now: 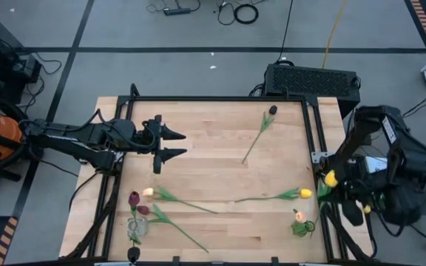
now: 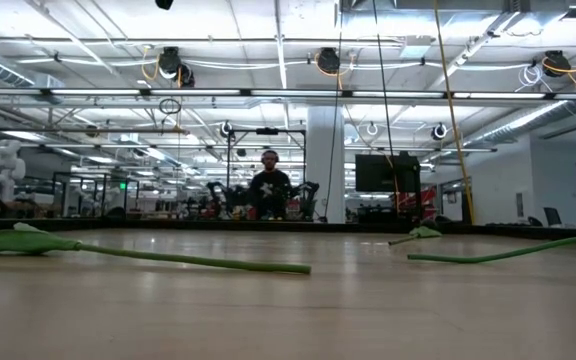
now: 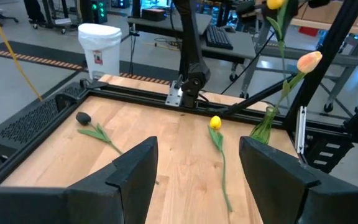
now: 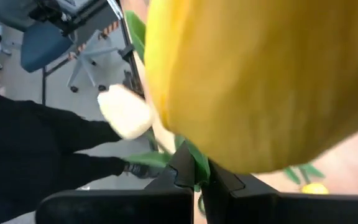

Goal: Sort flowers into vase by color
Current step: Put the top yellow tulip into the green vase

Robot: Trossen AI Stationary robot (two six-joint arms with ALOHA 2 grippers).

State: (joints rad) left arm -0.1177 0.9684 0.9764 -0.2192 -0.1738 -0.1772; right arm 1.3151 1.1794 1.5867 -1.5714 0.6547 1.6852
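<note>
My right gripper point(image 1: 333, 185) hangs just past the table's right edge, beside the near-right glass vase point(image 1: 302, 227), and is shut on a yellow tulip point(image 1: 330, 178); its head fills the right wrist view point(image 4: 253, 81). A peach tulip point(image 3: 309, 61) stands in that vase. A second vase point(image 1: 135, 229) at the near-left holds a dark red tulip point(image 1: 134, 198). Lying flat on the table are a dark tulip point(image 1: 272, 110), a yellow one point(image 1: 305, 193), a peach one point(image 1: 148, 192) and a dark red one point(image 1: 143, 210). My left gripper point(image 1: 177, 144) is open over the table's left part, pointing right. My right gripper pinches the yellow tulip's green stem point(image 4: 194, 163) just below the head, between its two shut fingers. The tulip is lifted clear of the table, its head standing close above the fingers. The rest of the stem hangs below the gripper.
A black frame point(image 1: 220, 99) runs around the wooden table. A black box point(image 1: 313, 78) sits behind the far right corner. Bare wood lies in the table's middle point(image 1: 205, 170). Long stems point(image 2: 148, 258) stretch across the near part. A person point(image 2: 269, 190) sits far behind the table.
</note>
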